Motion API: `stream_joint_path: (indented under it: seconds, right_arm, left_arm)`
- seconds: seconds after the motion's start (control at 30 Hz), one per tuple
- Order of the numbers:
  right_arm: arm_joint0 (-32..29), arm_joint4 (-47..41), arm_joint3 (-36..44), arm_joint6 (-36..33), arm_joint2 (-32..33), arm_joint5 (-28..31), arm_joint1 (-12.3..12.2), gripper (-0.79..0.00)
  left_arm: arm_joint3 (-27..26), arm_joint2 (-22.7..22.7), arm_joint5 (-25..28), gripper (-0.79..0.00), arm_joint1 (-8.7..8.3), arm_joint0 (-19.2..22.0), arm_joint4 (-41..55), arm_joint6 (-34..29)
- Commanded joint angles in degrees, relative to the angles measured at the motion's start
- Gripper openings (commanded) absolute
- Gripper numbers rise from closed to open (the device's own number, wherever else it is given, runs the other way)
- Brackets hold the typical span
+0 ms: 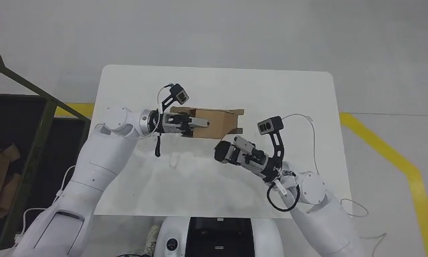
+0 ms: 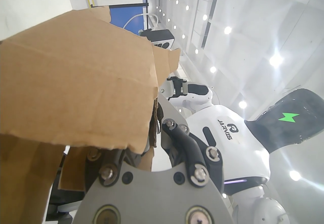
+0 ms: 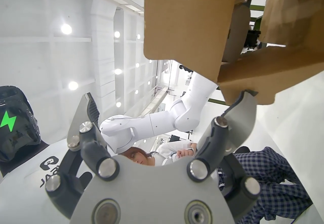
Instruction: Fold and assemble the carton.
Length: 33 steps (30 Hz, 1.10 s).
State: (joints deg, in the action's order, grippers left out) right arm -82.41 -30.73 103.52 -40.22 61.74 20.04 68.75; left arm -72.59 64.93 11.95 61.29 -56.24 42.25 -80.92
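The brown cardboard carton [image 1: 219, 120] lies over the middle of the white worktop [image 1: 134, 90], long axis left to right, its left end clamped in the left pincer [image 1: 196, 124], while the right pincer [image 1: 219, 150], fingers apart, hangs just beside its near right corner.

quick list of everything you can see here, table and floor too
carton: 1, brown cardboard, partly folded with loose flaps, over the table's middle toward its far edge
table: 1, white, under both arms
floor line: 1, yellow, on the grey floor, showing at either side of the table
container: 1, dark, on the floor to the left of the table
cardboard pieces: a few, brown, inside the container
left gripper: 1, silver and black, shut on the carton's left end
right gripper: 1, silver and black, open, at the carton's near side, one finger at a flap's edge
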Motion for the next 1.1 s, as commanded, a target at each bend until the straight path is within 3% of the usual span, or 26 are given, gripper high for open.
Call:
stream_joint_path:
  seconds: [0.0, 0.23, 0.6, 1.07]
  right_arm:
    - [0.2, -0.3, -0.1, 0.1, 1.0, 0.4, -0.1, 0.000]
    - [-0.2, -0.4, -0.3, -0.6, 4.2, 0.5, -0.5, 0.000]
    - [0.4, -0.7, -1.9, -1.1, 2.0, 2.1, 0.0, 0.000]
    - [1.5, -0.8, -3.4, 0.0, 4.8, 4.2, -0.1, 0.000]
  left_arm:
    - [0.2, 0.3, -0.5, -0.785, -0.06, -0.1, 0.6, -0.9]
    - [0.9, 1.0, -0.9, -0.785, -0.34, -1.2, 0.8, -3.1]
    - [-1.4, 0.7, -2.1, -0.785, -0.39, -2.2, 0.9, -4.7]
    - [-3.8, -0.9, -3.5, -0.785, -0.27, -3.5, 0.1, -5.6]
